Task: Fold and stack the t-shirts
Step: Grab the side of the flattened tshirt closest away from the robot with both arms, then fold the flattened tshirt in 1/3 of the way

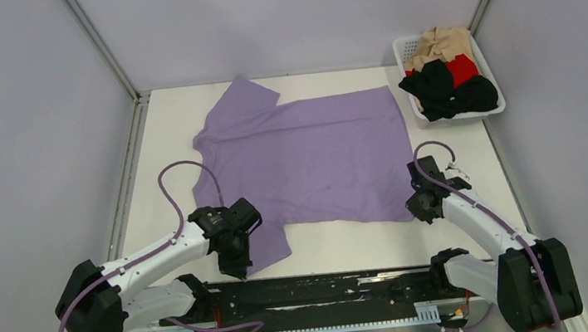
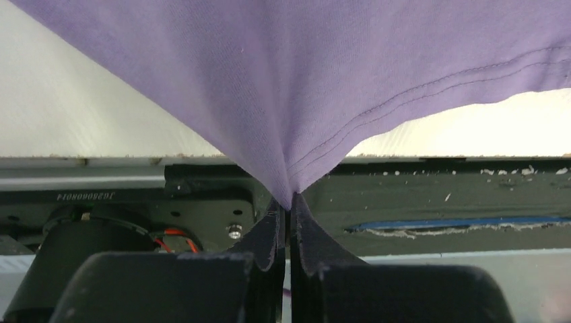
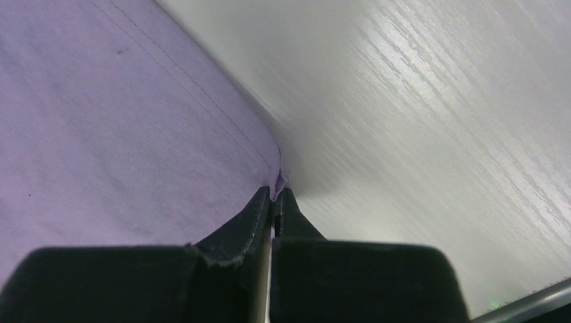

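Your left end effector (image 1: 232,255) is pinching the lavender t-shirt (image 1: 314,155) by its near sleeve, and your right end effector (image 1: 423,204) is pinching its near hem corner. The shirt is lying spread on the surface (image 1: 350,243), running left-right, extending away from both.

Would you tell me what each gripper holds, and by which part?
Both hold the lavender t-shirt: left gripper its near sleeve hem, right gripper its near bottom corner.

The hemmed corner of the lavender t-shirt (image 3: 121,134) is pinched by the right hand (image 3: 276,196) on the white tabletop (image 3: 431,134).
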Controlling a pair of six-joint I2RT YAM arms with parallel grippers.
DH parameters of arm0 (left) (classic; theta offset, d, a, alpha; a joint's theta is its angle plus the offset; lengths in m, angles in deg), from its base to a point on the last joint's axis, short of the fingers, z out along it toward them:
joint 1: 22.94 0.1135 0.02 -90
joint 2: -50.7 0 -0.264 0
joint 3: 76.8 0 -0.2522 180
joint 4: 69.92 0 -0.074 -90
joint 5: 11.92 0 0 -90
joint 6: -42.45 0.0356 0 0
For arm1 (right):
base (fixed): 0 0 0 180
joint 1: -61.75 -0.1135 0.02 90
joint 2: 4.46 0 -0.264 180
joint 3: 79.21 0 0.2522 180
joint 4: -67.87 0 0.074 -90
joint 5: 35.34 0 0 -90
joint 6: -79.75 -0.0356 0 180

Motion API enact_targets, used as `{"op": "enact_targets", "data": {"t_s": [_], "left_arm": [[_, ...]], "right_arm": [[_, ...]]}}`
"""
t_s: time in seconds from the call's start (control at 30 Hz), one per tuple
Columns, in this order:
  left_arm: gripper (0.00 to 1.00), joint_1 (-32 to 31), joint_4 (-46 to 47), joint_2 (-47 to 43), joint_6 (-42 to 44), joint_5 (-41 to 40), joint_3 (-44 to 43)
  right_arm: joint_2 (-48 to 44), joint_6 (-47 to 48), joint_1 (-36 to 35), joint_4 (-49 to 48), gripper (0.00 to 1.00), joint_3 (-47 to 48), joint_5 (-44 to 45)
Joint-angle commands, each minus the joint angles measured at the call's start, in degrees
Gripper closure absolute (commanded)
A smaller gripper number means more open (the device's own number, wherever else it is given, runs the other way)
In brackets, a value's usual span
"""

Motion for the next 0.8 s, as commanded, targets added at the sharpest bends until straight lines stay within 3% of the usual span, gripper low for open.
{"op": "enact_targets", "data": {"t_s": [0.0,0.13,0.4,0.77], "left_arm": [[1.0,-0.8,-7.9,-3.0,-2.5,2.5,-3.6],[1.0,-1.6,-12.7,-6.0,-4.0,1.1,-5.9],[1.0,-4.0,-12.8,-10.5,-7.7,3.4,-3.9],[1.0,-3.2,2.9,-6.5,0.8,-1.4,-10.3]], "right_arm": [[-3.8,-2.4,0.1,8.9,1.0,1.6,-1.8],[-6.9,-3.6,-1.3,14.2,1.0,3.0,-4.7],[-8.1,-9.5,-7.0,21.4,1.0,5.5,-3.8],[-7.0,-2.0,-7.0,14.7,1.0,8.7,-1.7]]}}
